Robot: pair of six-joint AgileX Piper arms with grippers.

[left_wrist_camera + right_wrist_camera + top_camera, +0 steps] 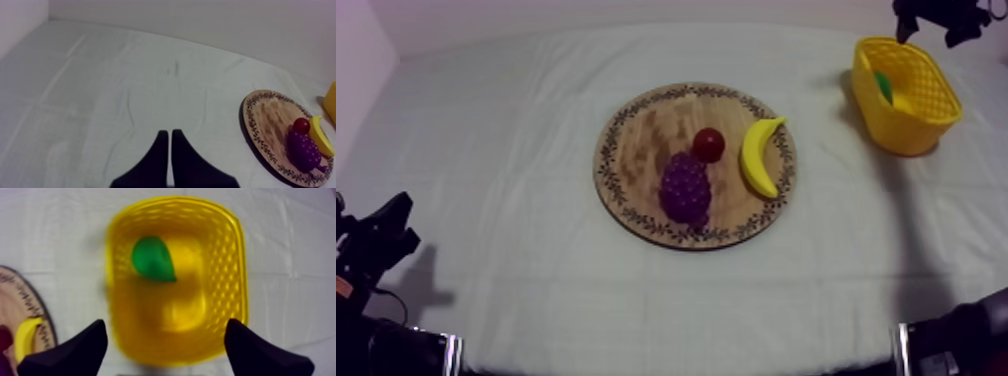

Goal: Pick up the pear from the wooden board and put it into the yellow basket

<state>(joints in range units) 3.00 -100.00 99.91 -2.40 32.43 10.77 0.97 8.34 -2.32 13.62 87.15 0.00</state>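
1. The surface is carrying everything under its grey-white cloth. The left arm is resting low at its side, its jaws pressing together into a narrow wedge and gripping nothing.
2. The wooden board is sitting mid-surface, bearing a bunch of grapes, a banana and a small red fruit.
3. The yellow basket is standing well apart from the board, at the right. The right jaws are hovering above it, spread wide, with nothing between them.
4. The pear is lying inside the basket near one wall, so the placing is looking done. It is likely feeling light, stiff and smooth, so gripping across its broad belly would be suiting it better than pinching the tapering neck.
5. The right wrist view is looking straight down into the basket and showing the pear's full outline. The top view is giving a green sliver behind the rim, yet is laying out board, basket and both arms together.
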